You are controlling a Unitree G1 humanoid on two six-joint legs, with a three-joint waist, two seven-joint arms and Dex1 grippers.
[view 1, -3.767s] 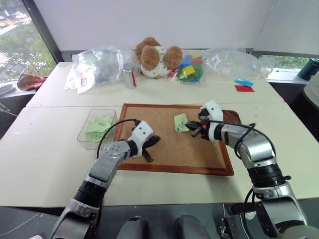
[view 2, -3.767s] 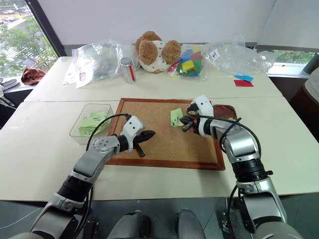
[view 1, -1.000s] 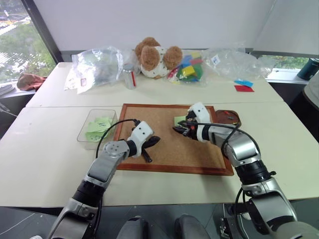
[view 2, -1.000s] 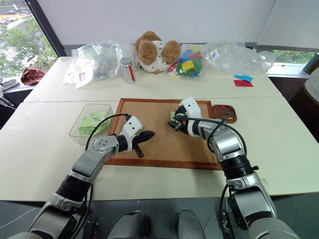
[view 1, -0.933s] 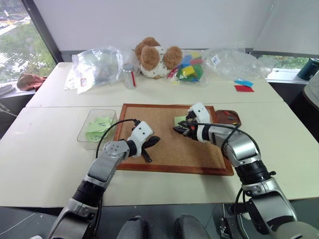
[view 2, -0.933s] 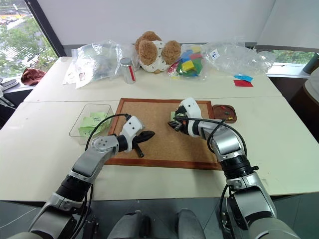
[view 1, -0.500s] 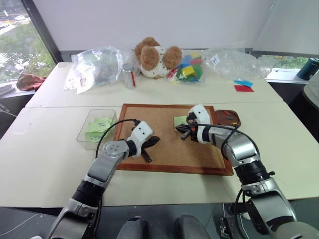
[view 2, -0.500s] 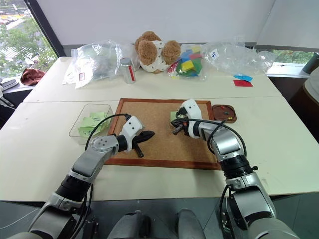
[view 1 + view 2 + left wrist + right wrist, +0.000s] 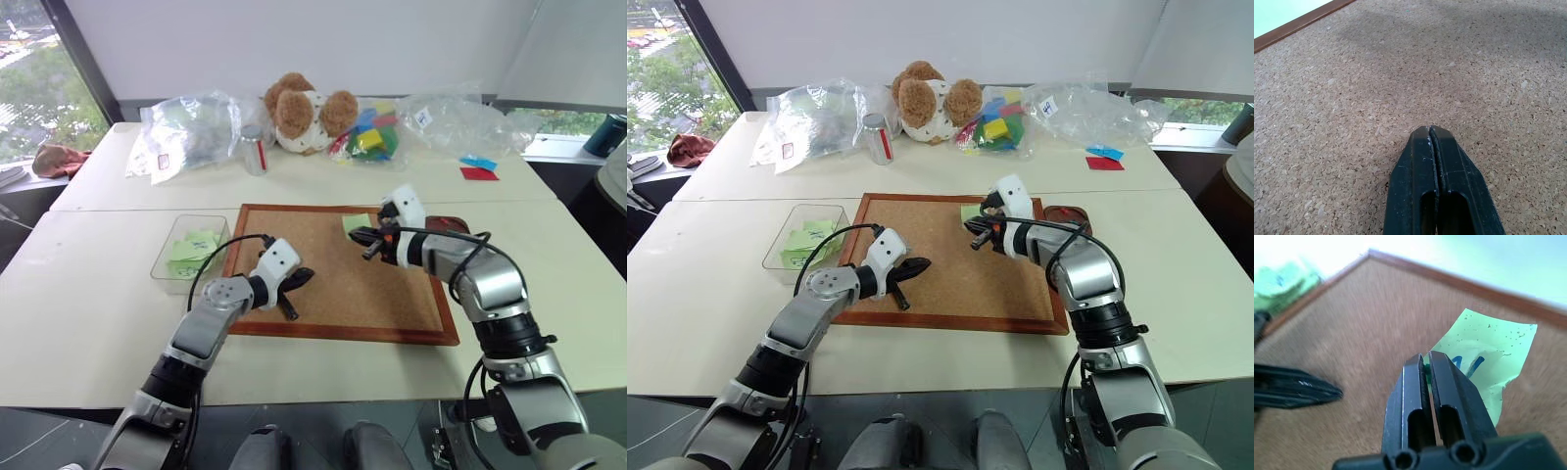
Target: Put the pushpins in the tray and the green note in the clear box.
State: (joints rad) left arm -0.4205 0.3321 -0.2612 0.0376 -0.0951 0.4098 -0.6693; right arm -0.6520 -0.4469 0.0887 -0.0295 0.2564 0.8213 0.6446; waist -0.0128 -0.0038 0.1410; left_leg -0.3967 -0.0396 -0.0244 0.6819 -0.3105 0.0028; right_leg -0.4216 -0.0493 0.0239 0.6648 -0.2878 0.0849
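Right claw (image 9: 1426, 357) risen, pinched closed; left claw (image 9: 1429, 128) closed, empty; one green note (image 9: 1488, 360).

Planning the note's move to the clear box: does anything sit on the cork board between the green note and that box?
Yes: the left tool, shut, rests on the cork board between the green note and the clear box. The right tool is shut beside the note.

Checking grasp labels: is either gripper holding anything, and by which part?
Left gripper: shut, empty, over the cork board. Right gripper: shut just above the green note; whether its tips pinch anything cannot be told.
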